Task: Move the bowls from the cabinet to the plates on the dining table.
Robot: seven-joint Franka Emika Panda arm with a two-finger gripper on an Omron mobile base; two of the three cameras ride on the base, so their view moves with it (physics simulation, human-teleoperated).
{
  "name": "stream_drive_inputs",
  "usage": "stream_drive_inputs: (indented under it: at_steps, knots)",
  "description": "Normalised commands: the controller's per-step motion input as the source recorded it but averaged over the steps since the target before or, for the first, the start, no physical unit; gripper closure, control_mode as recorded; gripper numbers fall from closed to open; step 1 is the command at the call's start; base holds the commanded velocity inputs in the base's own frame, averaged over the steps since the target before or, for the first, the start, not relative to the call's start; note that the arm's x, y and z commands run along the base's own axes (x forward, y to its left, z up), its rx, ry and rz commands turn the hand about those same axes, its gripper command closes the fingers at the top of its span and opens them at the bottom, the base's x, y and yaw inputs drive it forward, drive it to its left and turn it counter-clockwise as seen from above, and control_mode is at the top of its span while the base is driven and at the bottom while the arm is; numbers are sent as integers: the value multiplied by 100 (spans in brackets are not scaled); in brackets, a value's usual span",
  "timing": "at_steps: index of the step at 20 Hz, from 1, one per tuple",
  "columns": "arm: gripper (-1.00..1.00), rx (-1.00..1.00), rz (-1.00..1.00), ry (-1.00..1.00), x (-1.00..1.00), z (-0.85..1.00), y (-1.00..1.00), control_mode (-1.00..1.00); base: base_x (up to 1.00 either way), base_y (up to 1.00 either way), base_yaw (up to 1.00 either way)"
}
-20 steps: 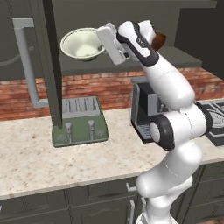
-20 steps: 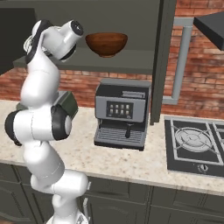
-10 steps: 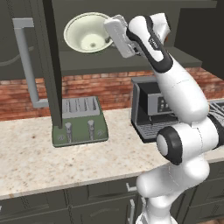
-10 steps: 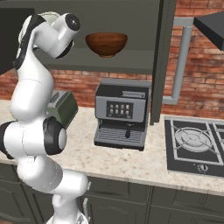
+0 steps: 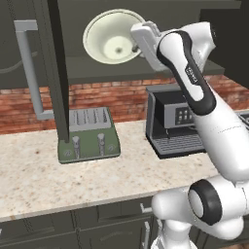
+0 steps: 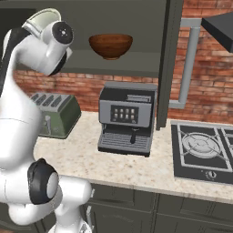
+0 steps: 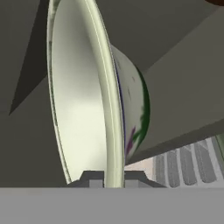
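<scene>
My gripper (image 5: pixel 138 44) is shut on the right rim of the cream-white bowl (image 5: pixel 114 36). The bowl hangs tipped on edge in front of the open cabinet (image 5: pixel 97 72), above its shelf, with its hollow facing outward. In the hand view the rim of this bowl (image 7: pixel 83 100) runs upright between my fingertips, where the gripper (image 7: pixel 113 180) pinches it. The reddish-brown bowl (image 6: pixel 110 45) stands upright on the cabinet shelf (image 6: pixel 113 66), to the right of my hand. The plates and the dining table are out of view.
On the speckled counter (image 5: pixel 73 180) below stand a green toaster (image 5: pixel 87 136) and a coffee machine (image 5: pixel 175 121). An open cabinet door (image 5: pixel 53 73) with a silver handle (image 5: pixel 26 68) hangs left of the bowl. Another door (image 6: pixel 170 59) and a hob (image 6: pixel 205 150) are to the right.
The arm has risen and swung right, carrying the cream-white bowl up off the shelf and tipping its hollow further outward. The reddish-brown bowl has not moved.
</scene>
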Motion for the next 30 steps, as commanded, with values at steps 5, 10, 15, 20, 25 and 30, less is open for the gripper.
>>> stream_drive_inputs:
  at_steps: [5, 10, 15, 20, 25, 30]
  knots:
    - [100, 4, -9, 10, -93, 7, -36, -100, 0, 0, 0]
    - [100, 8, -13, 13, -84, 12, -26, -100, 0, 0, 0]
    - [100, 14, -12, 15, -79, 28, -26, -100, 0, 0, 0]
    - [100, 14, -13, 11, -85, 26, -18, -100, 0, 0, 0]
    - [100, 15, -18, 9, -83, 16, -4, -100, 0, 0, 0]
    - [100, 14, -18, 7, -70, 10, -1, -100, 0, 0, 0]
